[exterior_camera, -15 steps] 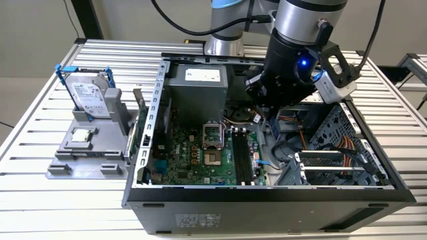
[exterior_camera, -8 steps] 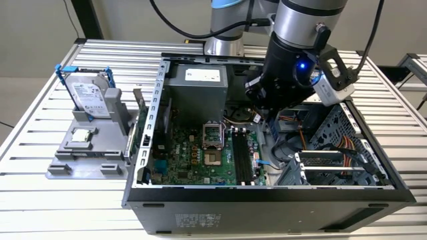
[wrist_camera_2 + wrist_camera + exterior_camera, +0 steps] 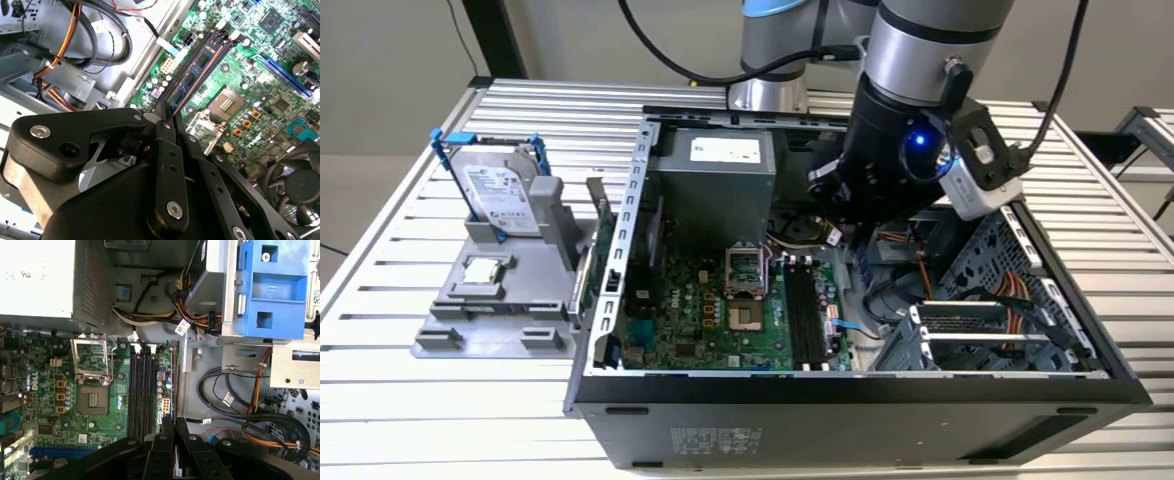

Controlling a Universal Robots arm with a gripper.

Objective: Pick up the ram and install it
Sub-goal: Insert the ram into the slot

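The gripper (image 3: 169,116) pinches one end of the ram (image 3: 196,70), which hangs in the air beside the motherboard slots (image 3: 141,390). Just beside the fingers (image 3: 167,427) stands the drive cage wall (image 3: 192,357), with cable bundles (image 3: 240,410) beyond. The CPU socket (image 3: 92,399) sits on the other side. The hard drive (image 3: 500,190) stands well apart on the desk (image 3: 400,280).

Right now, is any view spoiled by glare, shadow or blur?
In the exterior view, a blue light glares on the arm's wrist, and the case interior below it lies in shadow. In the second wrist view, the gripper is dark, while the ram shows clearly. In the first wrist view, the power supply is washed out white.
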